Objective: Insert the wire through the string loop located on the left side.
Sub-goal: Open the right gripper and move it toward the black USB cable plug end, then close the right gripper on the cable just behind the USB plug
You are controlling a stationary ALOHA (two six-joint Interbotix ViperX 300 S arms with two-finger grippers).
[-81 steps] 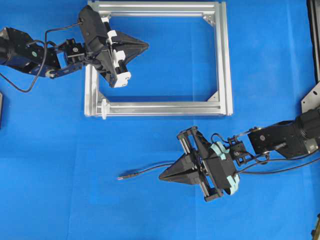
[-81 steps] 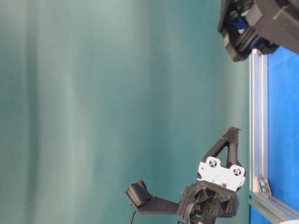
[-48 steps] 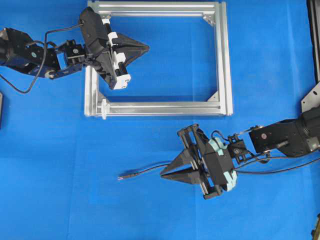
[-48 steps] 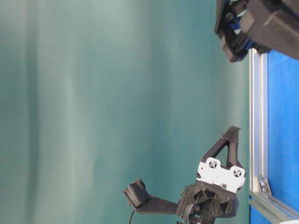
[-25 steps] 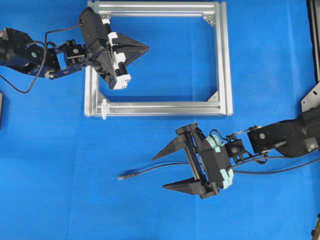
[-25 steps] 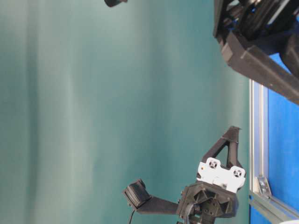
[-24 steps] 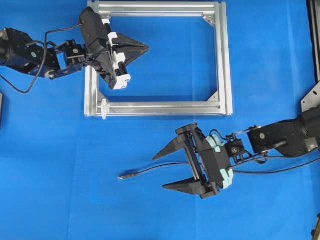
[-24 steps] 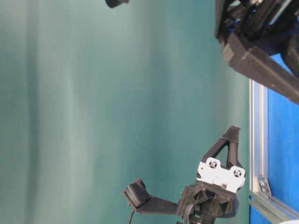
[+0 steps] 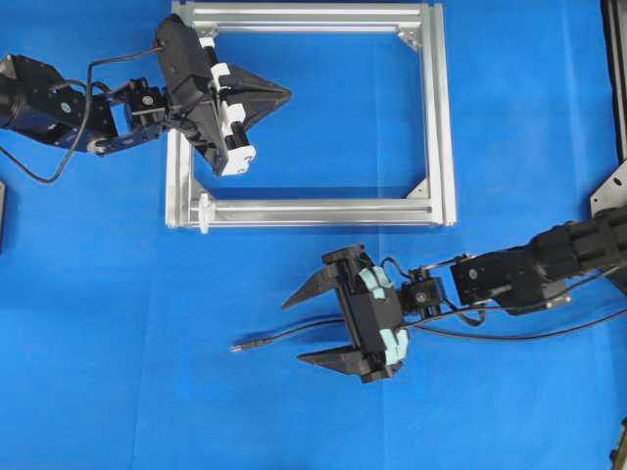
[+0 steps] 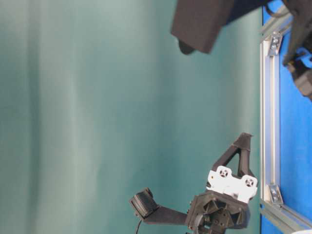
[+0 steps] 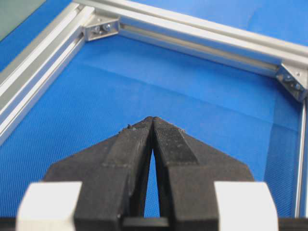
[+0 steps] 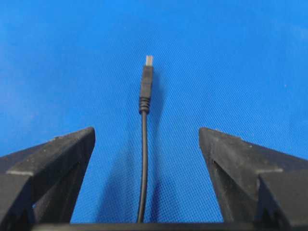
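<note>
We see the thin black flexible wire (image 9: 294, 334) with its small plug tip lying flat on the blue counter (image 9: 118, 372), running between the widely spread jaws of the right gripper (image 9: 296, 329), untouched by either. The left gripper (image 9: 284, 93) hangs over the silver aluminium rectangular frame (image 9: 438, 117), its jaws pressed together on nothing. The tiny white string loop (image 9: 204, 212) stands at the frame's lower left corner, well apart from the wire.

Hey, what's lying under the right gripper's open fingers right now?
The wire lies on the blue cloth between the open right gripper fingers, plug tip ahead. Its length behind them is covered by the gripper.
</note>
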